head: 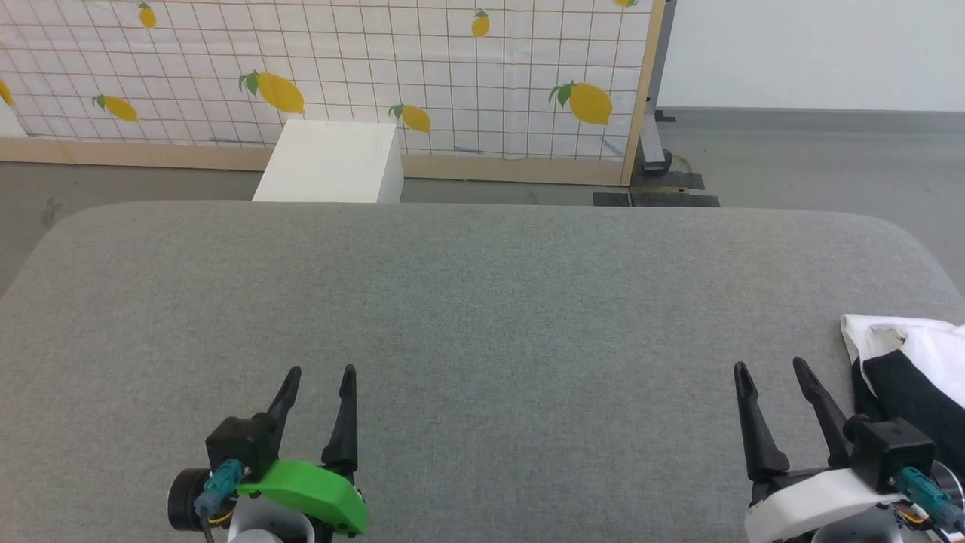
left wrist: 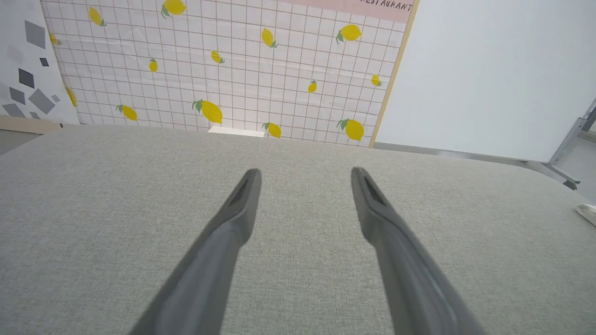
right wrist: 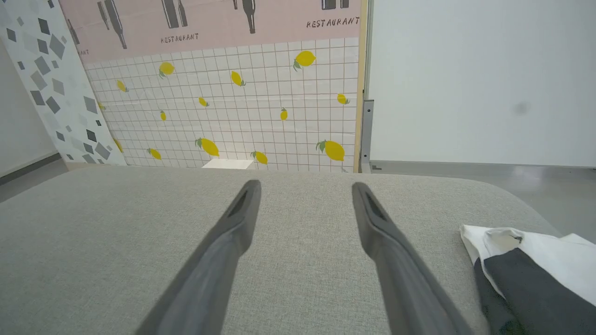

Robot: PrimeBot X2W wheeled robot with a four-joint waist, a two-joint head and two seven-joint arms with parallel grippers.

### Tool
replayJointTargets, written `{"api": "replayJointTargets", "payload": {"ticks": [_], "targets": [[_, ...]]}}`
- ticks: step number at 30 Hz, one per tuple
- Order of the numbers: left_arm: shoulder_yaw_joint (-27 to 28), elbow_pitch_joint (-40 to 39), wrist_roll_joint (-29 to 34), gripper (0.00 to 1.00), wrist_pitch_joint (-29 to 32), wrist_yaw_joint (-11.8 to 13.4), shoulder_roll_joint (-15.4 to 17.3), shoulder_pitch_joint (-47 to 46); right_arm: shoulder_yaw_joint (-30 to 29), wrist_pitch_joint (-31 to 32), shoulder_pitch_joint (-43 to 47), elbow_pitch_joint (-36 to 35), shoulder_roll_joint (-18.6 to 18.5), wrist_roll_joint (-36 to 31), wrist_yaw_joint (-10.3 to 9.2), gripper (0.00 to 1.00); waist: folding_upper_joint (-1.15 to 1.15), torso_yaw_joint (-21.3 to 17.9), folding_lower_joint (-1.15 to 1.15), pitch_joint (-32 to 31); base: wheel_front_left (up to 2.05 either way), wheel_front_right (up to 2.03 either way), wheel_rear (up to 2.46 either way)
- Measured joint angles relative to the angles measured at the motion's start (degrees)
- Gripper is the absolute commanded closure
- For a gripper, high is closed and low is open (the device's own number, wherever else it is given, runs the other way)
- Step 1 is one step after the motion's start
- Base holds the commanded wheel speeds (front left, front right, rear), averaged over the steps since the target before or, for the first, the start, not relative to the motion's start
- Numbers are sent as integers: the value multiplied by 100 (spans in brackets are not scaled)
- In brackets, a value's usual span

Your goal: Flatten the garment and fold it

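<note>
The garment lies bunched at the table's right edge, white cloth with a black sleeve across it; the right wrist view shows the garment at lower right. My right gripper stands open just left of it, not touching, nothing between its fingers. Far to the left, near the front edge, my left gripper is open and empty over bare cloth. In the left wrist view a white corner of the garment shows at the far right.
The grey fabric table has rounded far corners. Behind it stand a white box and a lemon-print panel on the floor. A metal frame post rises at the panel's right end.
</note>
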Motion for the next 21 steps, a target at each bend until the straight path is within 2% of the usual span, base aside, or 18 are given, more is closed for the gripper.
{"api": "replayJointTargets", "payload": {"ticks": [10,11,21], "targets": [[-89,112,-43,0,1,-4,-9,-1,-27,-20,7,67,0,54,0,0,0,-34,0,19,0,0,0],[-92,124,-43,100,4,-3,-8,-2,-27,-16,7,68,-1,59,0,100,0,-36,0,18,0,0,0],[-90,124,-43,100,4,-3,-8,-6,-27,-15,6,68,-2,58,0,100,0,-39,0,22,0,0,0]]}}
